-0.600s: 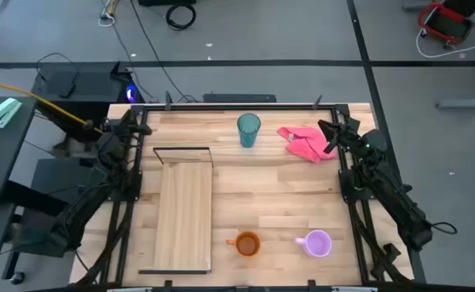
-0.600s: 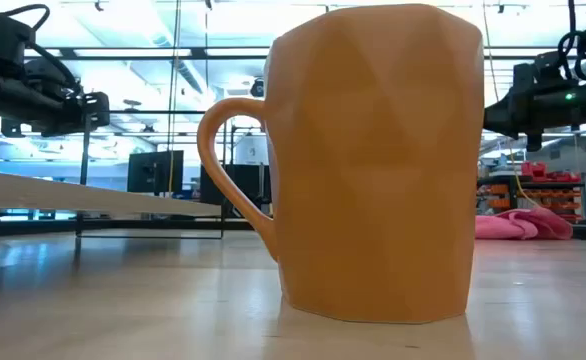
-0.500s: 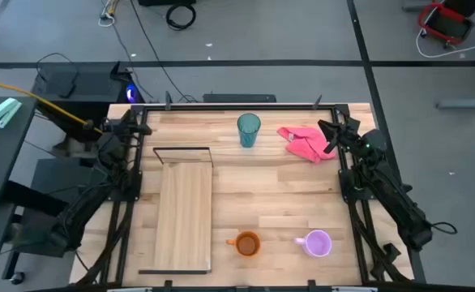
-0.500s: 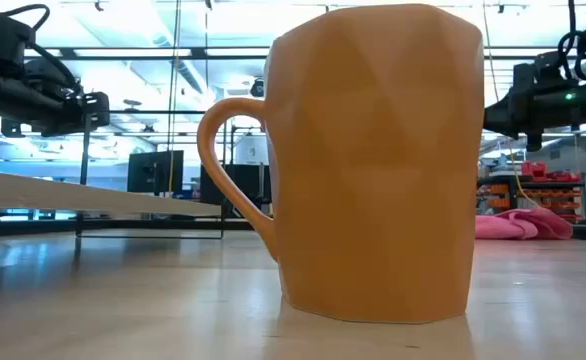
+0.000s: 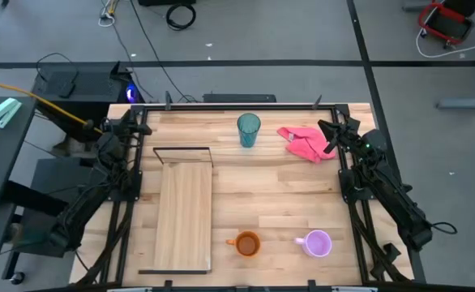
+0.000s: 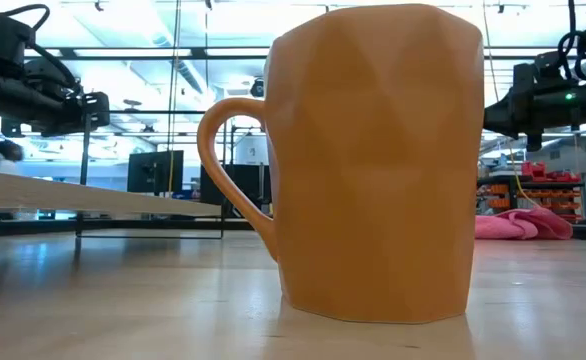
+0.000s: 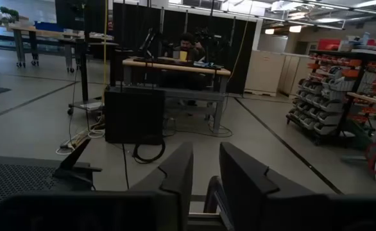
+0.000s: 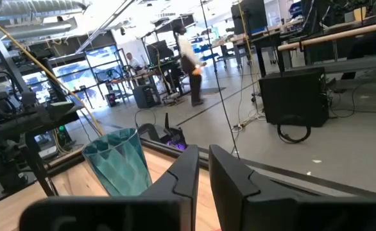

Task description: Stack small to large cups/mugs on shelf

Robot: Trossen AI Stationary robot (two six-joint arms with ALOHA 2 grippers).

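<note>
The teal tumbler (image 5: 248, 129) stands upright on its base at the far middle of the table and also shows in the right wrist view (image 8: 119, 160). The orange mug (image 5: 246, 243) and the lilac mug (image 5: 317, 242) stand near the front edge; the orange mug (image 6: 378, 160) fills the low view. The shelf (image 5: 183, 215) lies flat left of centre, its black wire frame (image 5: 182, 149) at the far end. My left gripper (image 5: 144, 128) waits at the far left edge and my right gripper (image 5: 325, 127) at the far right edge. Both are slightly open and hold nothing.
A pink cloth (image 5: 305, 143) lies crumpled at the far right, just beside my right gripper. The slatted tabletop (image 5: 278, 195) lies bare between the tumbler and the two mugs. People and benches show in the room beyond the table.
</note>
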